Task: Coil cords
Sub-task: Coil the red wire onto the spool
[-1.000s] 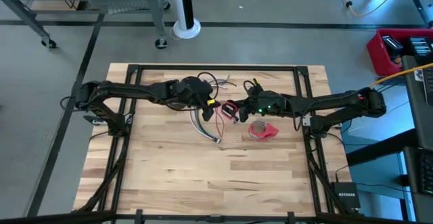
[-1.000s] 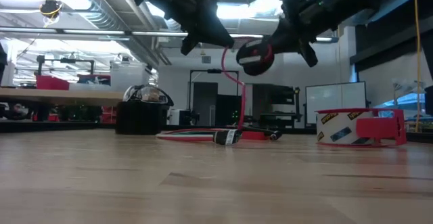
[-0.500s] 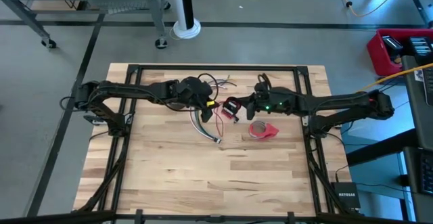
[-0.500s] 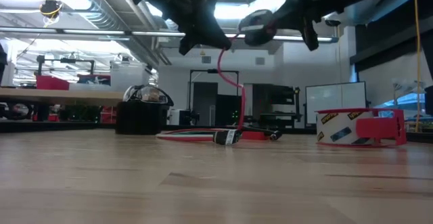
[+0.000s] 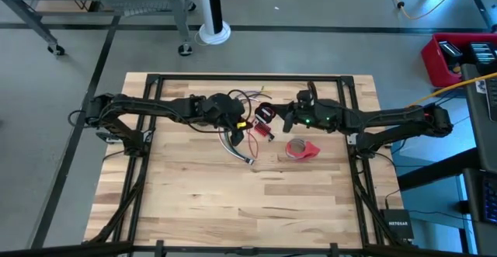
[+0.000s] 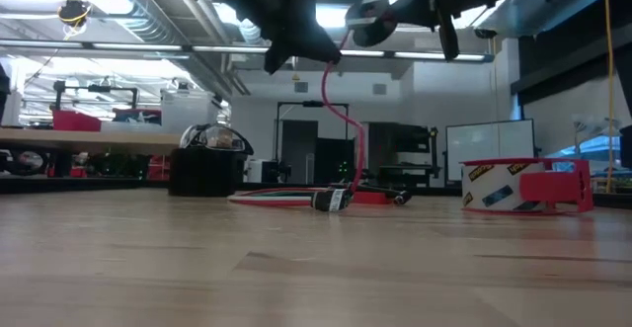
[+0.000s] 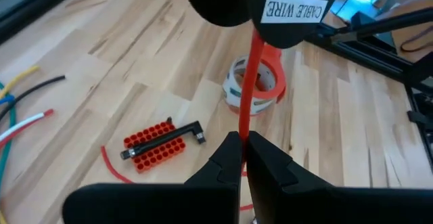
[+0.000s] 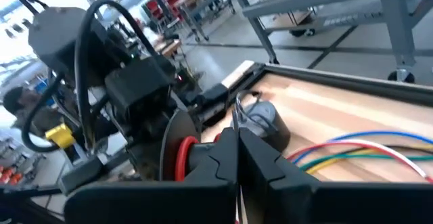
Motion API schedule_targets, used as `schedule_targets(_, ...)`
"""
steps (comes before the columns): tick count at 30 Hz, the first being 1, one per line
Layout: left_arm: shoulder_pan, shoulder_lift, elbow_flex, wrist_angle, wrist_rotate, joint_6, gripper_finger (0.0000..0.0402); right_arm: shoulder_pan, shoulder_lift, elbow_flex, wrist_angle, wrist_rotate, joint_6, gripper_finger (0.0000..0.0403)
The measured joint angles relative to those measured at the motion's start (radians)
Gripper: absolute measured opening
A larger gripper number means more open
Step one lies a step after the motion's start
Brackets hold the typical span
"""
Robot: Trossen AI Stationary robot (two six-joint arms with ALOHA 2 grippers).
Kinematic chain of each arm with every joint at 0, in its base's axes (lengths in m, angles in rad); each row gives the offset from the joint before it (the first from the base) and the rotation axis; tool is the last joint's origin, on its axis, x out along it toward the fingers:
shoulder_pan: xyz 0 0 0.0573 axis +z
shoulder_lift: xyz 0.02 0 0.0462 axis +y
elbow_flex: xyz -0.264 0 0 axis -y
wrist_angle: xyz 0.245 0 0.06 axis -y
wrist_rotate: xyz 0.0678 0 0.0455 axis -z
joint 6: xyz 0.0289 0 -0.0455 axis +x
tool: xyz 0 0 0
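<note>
My right gripper (image 5: 273, 116) is shut on a small black spool of red wire (image 5: 264, 113), labelled CABLE WIRE (image 7: 292, 9), high above the table (image 6: 370, 16). The red wire (image 6: 341, 110) runs from the spool down through my left gripper (image 5: 239, 122), which is shut on it, to the table. The long bundle of red, green, white and grey wires (image 5: 237, 144) lies flat on the table below. A small grey coil with a dark loop (image 8: 262, 119) sits toward the far edge. My left gripper pinches the single red wire (image 7: 243, 126) between its two fingertips, a short way below the spool, fingers across the wire. The wire hangs below the fingers in a slack curve, and its lower end (image 6: 357, 184) reaches the table. My right gripper holds the spool at its black flange (image 8: 174, 149), coming level from the table's right. Its own fingers hide the exact place of contact. The spool is lifted clear of the table, its red winding (image 8: 186, 155) showing beside the fingers.
A red tape roll (image 5: 301, 150) lies right of the bundle on the near side. A small red rectangular block (image 7: 157, 145) lies under the grippers. Loose coloured wire ends (image 8: 345, 153) spread toward the far edge. The table's near half (image 5: 233, 203) is bare wood.
My right gripper has risen and gone toward the table's far edge with the spool, which now sits higher and has turned about. The red wire between the spool and my left gripper has swung up with it. The bundle on the table has stayed put.
</note>
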Motion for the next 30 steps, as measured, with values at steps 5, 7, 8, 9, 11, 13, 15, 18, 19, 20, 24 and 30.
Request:
schedule_targets(5,-0.009,0.004,0.0,0.062,-0.025,0.01,0.0005,0.0,0.0,0.0,0.05,0.009,0.0,0.0001)
schedule_targets(7,-0.012,0.006,0.0,0.08,-0.026,0.04,0.0005,-0.001,0.0,0.0,0.054,0.013,0.0,0.0001)
schedule_targets(8,-0.015,0.007,-0.001,0.079,-0.027,0.058,0.0005,-0.001,0.0,0.0,0.054,0.013,0.0,0.0001)
schedule_targets(9,-0.018,0.007,-0.001,0.079,-0.028,0.083,0.0006,-0.001,0.0,0.0,0.053,0.012,0.0,0.0001)
schedule_targets(11,-0.024,0.007,-0.001,0.081,-0.029,0.128,0.001,-0.001,0.0,0.0,0.053,0.012,0.0,0.0001)
schedule_targets(13,-0.028,0.008,-0.001,0.084,-0.03,0.149,0.0024,-0.001,0.0,0.0,0.054,0.013,0.001,0.0001)
schedule_targets(15,-0.029,0.01,-0.004,0.067,-0.028,0.153,0.0044,-0.002,-0.002,0.003,0.074,0.021,0.002,0.0001)
schedule_targets(18,-0.03,0.02,-0.005,0.069,-0.032,0.15,0.0079,-0.002,-0.003,0.004,0.087,0.025,-0.002,0.0001)
schedule_targets(19,-0.029,0.024,-0.005,0.074,-0.034,0.15,0.0089,-0.002,-0.002,0.003,0.092,0.024,-0.01,0.0001)
schedule_targets(20,-0.029,0.031,-0.004,0.085,-0.035,0.15,0.0097,-0.002,-0.002,0.003,0.102,0.02,-0.019,0.0001)
schedule_targets(24,-0.029,0.065,-0.004,0.08,-0.038,0.144,0.0116,-0.002,-0.003,0.003,0.131,0.021,-0.025,0.0001)
schedule_targets(30,-0.029,0.09,-0.004,0.009,-0.045,0.045,0.0116,-0.002,-0.002,0.003,0.141,0.041,-0.051,0.0001)
